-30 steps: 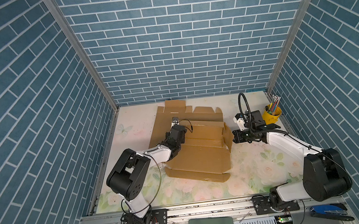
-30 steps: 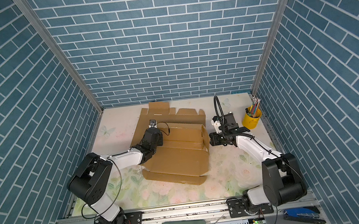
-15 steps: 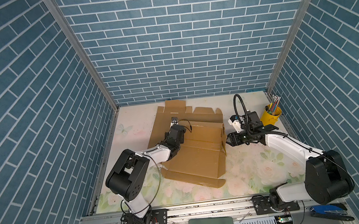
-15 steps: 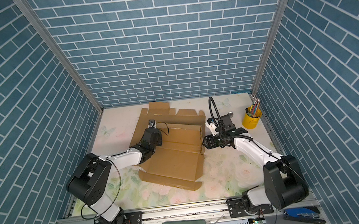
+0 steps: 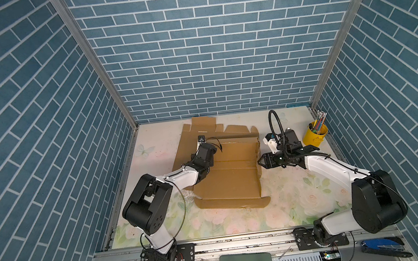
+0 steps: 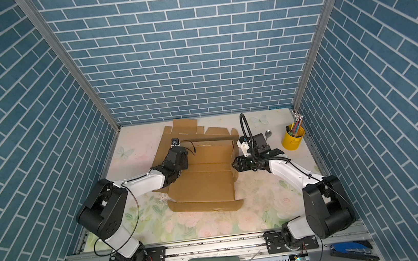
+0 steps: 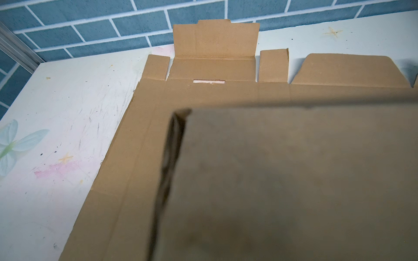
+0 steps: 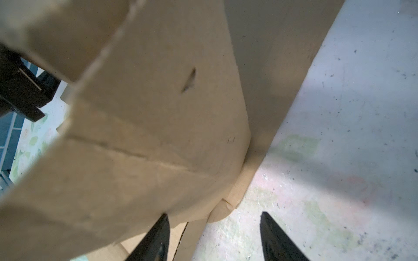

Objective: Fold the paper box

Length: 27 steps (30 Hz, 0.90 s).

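- Paper box (image 5: 230,182): lies mid-desk (image 5: 291,202), reaching toward the back edge; shows most back flaps flat, a large panel folded up over the base sheet and the right side flap raised.
- Left gripper (image 5: 203,147): sits clenched at the box's left part; hides its fingers behind cardboard in the wrist view, so cannot tell whether cardboard is pinched.
- Right gripper (image 5: 260,161): stands released, fingers (image 8: 156,239) spread, tips just beside the raised right flap.
- Yellow pencil cup (image 5: 314,137): stands near the back right corner, apart from the box.
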### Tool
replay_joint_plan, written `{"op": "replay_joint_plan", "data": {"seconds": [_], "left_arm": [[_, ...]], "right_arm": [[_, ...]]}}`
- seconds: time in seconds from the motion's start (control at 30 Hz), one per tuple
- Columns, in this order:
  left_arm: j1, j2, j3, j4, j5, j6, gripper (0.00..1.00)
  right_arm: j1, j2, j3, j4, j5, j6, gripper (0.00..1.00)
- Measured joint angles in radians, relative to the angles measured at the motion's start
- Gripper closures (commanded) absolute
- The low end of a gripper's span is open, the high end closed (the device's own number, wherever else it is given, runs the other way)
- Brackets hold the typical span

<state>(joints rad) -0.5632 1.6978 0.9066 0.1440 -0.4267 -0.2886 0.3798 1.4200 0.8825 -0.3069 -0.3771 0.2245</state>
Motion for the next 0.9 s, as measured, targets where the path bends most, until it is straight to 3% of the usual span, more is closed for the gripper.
{"op": "replay_joint_plan", "data": {"seconds": [0.3, 0.53, 0.63, 0.73, 0.8, 0.9], "left_arm": [[0.001, -0.027, -0.023, -0.007, 0.000, 0.008, 1.00], [0.001, -0.035, -0.028, -0.019, -0.005, 0.002, 1.00], [0.001, -0.035, -0.031, -0.016, -0.006, 0.000, 1.00], [0.001, -0.035, -0.034, -0.012, -0.006, 0.000, 1.00], [0.001, -0.035, -0.034, -0.012, -0.006, 0.000, 1.00], [0.001, -0.035, -0.036, -0.010, -0.006, 0.000, 1.00]], "right_arm": [[-0.002, 0.003, 0.010, -0.062, 0.076, -0.040, 0.36], [-0.035, -0.027, 0.012, -0.206, 0.131, 0.055, 0.38], [-0.056, -0.112, 0.012, -0.276, 0.171, 0.090, 0.49], [-0.054, -0.230, 0.011, -0.306, 0.185, 0.151, 0.68], [-0.015, -0.289, -0.007, -0.271, 0.195, 0.225, 0.78], [0.079, -0.321, -0.096, -0.166, 0.222, 0.332, 0.83]]}}
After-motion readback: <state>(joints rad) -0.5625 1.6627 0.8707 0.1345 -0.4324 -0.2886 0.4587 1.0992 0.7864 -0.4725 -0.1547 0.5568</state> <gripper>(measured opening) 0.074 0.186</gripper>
